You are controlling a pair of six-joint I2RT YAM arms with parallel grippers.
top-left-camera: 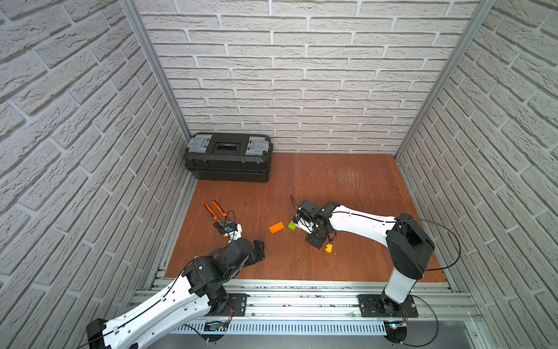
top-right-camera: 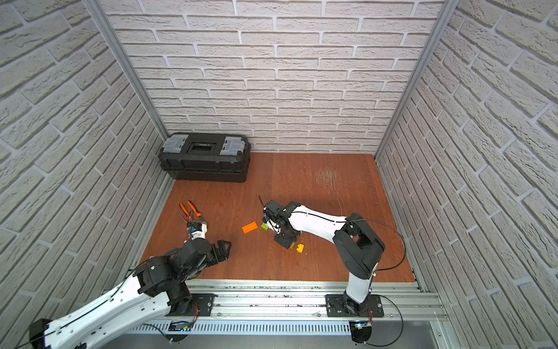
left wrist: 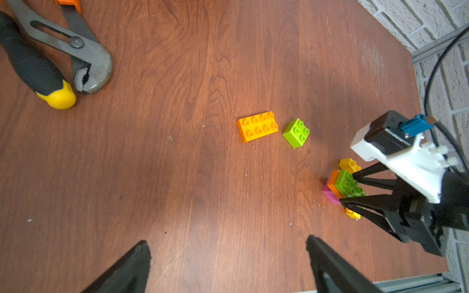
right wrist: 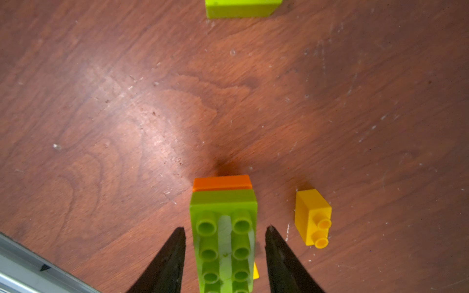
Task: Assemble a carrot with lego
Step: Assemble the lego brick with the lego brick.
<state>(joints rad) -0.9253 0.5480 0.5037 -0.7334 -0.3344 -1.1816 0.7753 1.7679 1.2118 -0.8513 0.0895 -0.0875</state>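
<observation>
Lettering on the black toolbox (top-left-camera: 228,157) in the far left corner of the tabletop (top-left-camera: 362,196) is too small for me to read. Right arm (top-left-camera: 359,223) first: upper link rising from its base at the near edge, white forearm stretched low toward the tabletop's middle, wrist tipped down. Right gripper (right wrist: 225,227) straddles the carrot (right wrist: 223,200), a stack of pink, orange and long lime green with studs up, standing a little right of the middle. Its jaws are part-open with a sliver of wood showing either side of the green, so I call that not gripped. One yellow brick (right wrist: 313,218) lies on its side just beside the stack, clear of it. A second yellow piece (right wrist: 255,272) peeks from behind, and I cannot tell whether it is joined. Loose orange brick (top-left-camera: 276,227) and small lime green brick (top-left-camera: 291,225) sit side by side, not touching, near the middle. Left arm (top-left-camera: 169,299) is folded low over the near left corner, left gripper (left wrist: 227,239) hovering with jaws wide, holding nothing. Orange-handled pliers (top-left-camera: 216,211) lie near the left edge.
</observation>
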